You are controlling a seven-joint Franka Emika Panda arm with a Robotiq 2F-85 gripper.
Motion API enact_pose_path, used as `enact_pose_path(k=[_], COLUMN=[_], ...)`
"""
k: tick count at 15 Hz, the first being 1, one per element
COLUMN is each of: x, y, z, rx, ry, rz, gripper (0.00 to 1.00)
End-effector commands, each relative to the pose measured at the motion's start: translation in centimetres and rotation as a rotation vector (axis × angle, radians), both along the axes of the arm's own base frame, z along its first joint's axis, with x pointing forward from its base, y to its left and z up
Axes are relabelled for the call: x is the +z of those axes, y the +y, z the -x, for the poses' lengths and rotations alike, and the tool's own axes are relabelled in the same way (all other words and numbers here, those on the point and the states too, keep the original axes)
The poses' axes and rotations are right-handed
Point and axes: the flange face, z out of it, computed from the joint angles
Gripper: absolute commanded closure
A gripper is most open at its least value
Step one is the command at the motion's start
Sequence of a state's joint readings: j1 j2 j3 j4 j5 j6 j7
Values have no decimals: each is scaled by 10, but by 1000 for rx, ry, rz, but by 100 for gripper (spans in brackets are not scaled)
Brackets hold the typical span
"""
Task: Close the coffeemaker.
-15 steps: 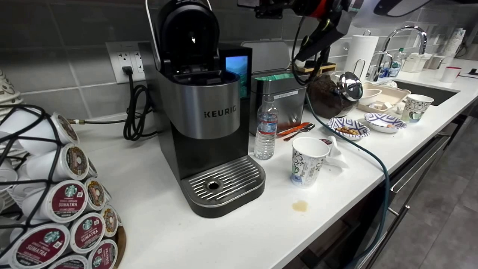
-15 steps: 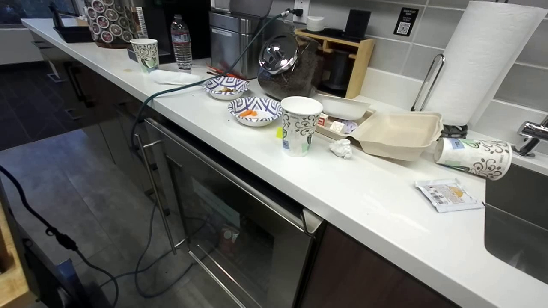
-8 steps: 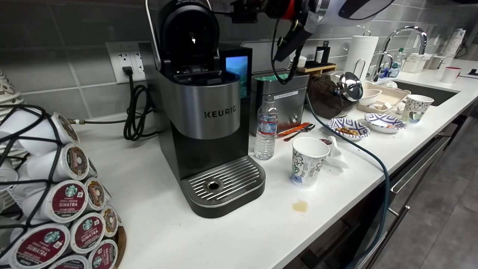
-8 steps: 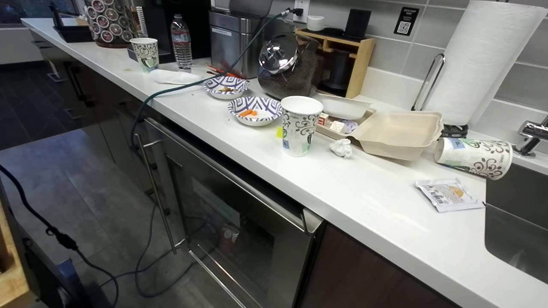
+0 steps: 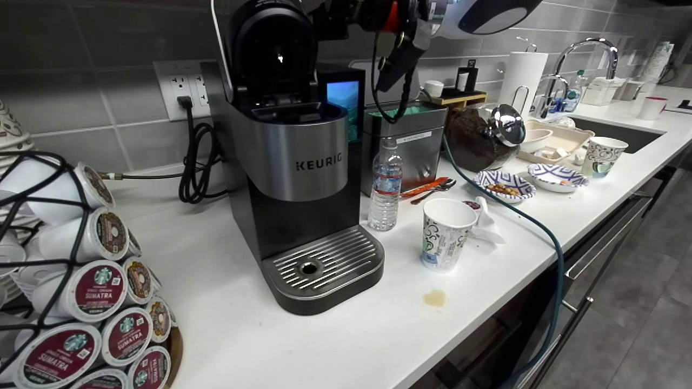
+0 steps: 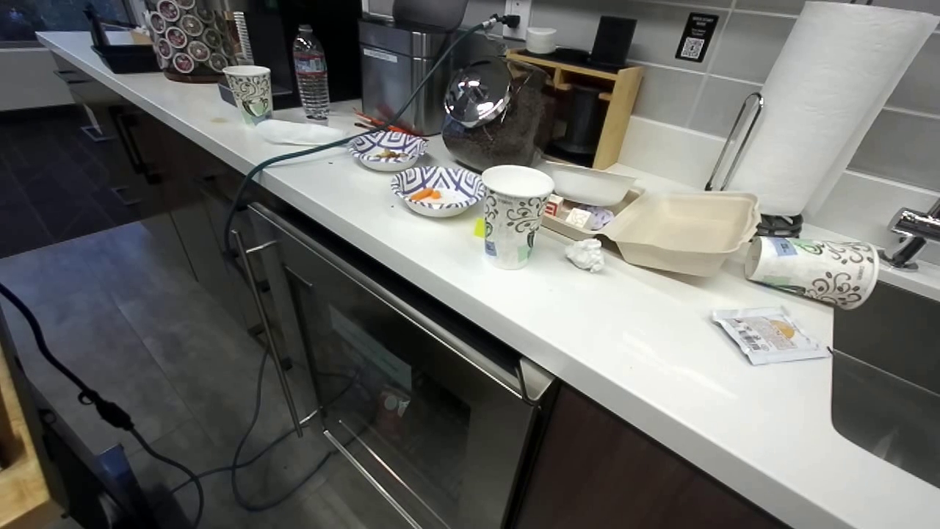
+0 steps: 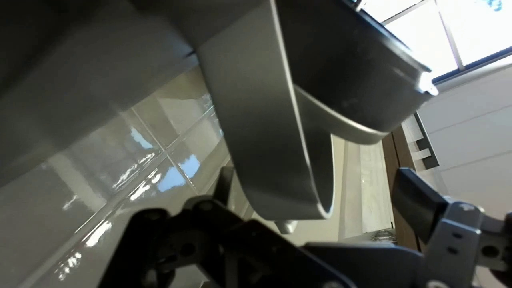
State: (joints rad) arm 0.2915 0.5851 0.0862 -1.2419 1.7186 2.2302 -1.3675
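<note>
The coffeemaker [image 5: 303, 162] stands upright on the counter, silver front with logo and black body. Its black lid [image 5: 273, 51] is raised, with a thin silver-edged handle on its left. Part of the black body [image 6: 338, 44] shows in an exterior view behind the bottle. My gripper [image 5: 324, 24] is at the right side of the raised lid, near its upper part. In the wrist view my gripper [image 7: 323, 192] is open, fingers wide apart. The grey looped handle [image 7: 260, 132] and dark lid [image 7: 352, 72] reach between and above the fingers. Whether they touch is unclear.
A water bottle [image 5: 386, 186] and a paper cup [image 5: 446, 232] stand right of the machine. A steel bin [image 5: 403, 146] stands behind the bottle. A rack of pods [image 5: 81, 270] is at the left. A green cable [image 5: 519, 208] crosses the counter.
My arm and gripper have moved left across the exterior view, up to the raised lid's right side. The lid and coffeemaker have not moved.
</note>
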Motion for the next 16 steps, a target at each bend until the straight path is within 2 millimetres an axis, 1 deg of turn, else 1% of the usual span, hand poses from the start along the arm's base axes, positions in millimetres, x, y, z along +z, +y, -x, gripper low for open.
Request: enact_pose_path(k=[1,4,8,12,16], x=[4,8,2,-4,-13], y=[8,3,-7,-4,-2], z=[0,9,25,45,66], rx=[84,140,230,326,356], ry=[37,57,133,232,342], rz=[-30,-68,-89,-100,-56], gripper=[0,0,0,0,0])
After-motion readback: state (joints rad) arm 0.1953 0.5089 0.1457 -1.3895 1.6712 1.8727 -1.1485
